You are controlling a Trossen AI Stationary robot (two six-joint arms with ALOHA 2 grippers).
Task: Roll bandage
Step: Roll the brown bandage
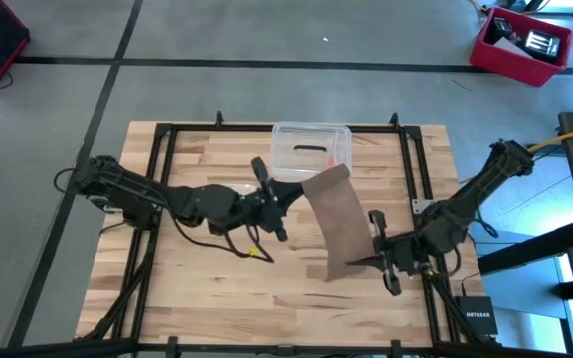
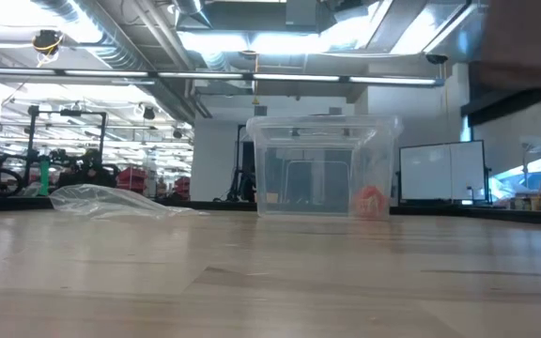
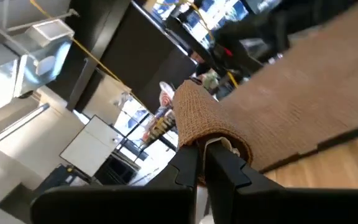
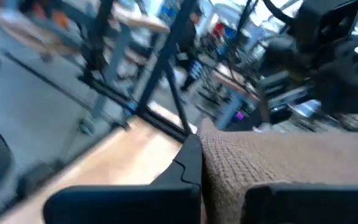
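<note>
The bandage (image 1: 334, 224) is a brown woven strip that spans between my two grippers above the middle of the wooden table (image 1: 217, 288). My left gripper (image 1: 296, 191) is shut on its far end, close to the clear box. My right gripper (image 1: 366, 261) is shut on its near end, toward the table's right side. In the left wrist view the strip (image 3: 291, 106) runs away from the fingers. The right wrist view shows the strip (image 4: 291, 168) filling the space between the fingers. The low view shows no bandage lying on the tabletop. My left gripper pinches the bandage's far end (image 3: 197, 127) between its two fingers, and the cloth curls over one fingertip (image 3: 225, 155). The fingers come level from the table's left. The strip is lifted clear of the table. My right gripper pinches the bandage's near end (image 4: 219, 155) between its two fingers (image 4: 188, 165). It comes level from the table's right, across the strip's width. How many layers it holds, I cannot tell. This end is held above the tabletop.
A clear plastic box (image 1: 311, 149) with an orange item inside stands at the table's far middle (image 2: 322, 164). A crumpled clear plastic bag (image 2: 111, 199) lies left of it. Black frame rails (image 1: 162, 199) run along the table's sides. A red bin (image 1: 520, 45) is on the floor.
</note>
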